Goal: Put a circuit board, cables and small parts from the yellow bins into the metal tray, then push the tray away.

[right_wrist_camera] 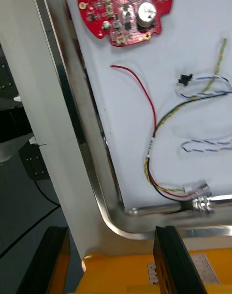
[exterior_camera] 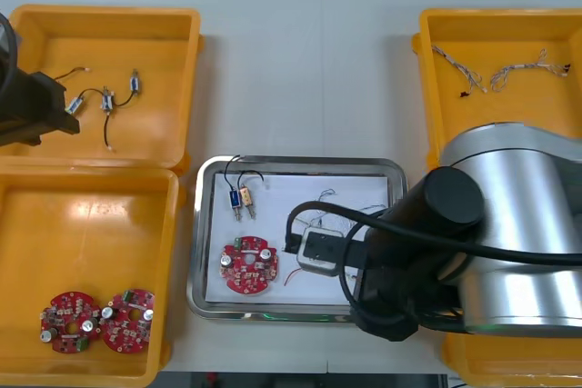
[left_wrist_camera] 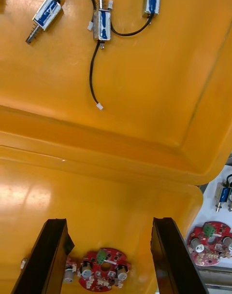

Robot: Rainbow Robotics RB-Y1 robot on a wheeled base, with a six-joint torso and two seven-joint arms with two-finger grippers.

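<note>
R gripper (right_wrist_camera: 113, 264) open, empty, over metal tray (right_wrist_camera: 104, 202) corner. Tray rim sits btwn it and red/yellow cable (right_wrist_camera: 153, 130). Circuit board (right_wrist_camera: 123, 11) farther ahead, in tray. L gripper (left_wrist_camera: 108, 259) open, empty, above yellow bin (left_wrist_camera: 96, 202); spare board (left_wrist_camera: 103, 274) below, btwn fingers.

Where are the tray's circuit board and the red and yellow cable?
circuit board (exterior_camera: 245, 272), front view, middle of the red disc.
red and yellow cable (right_wrist_camera: 145, 94), right wrist view, its red strand.

Light table (exterior_camera: 318, 61): yellow bins (exterior_camera: 91, 224), metal tray (exterior_camera: 309, 163)
</note>
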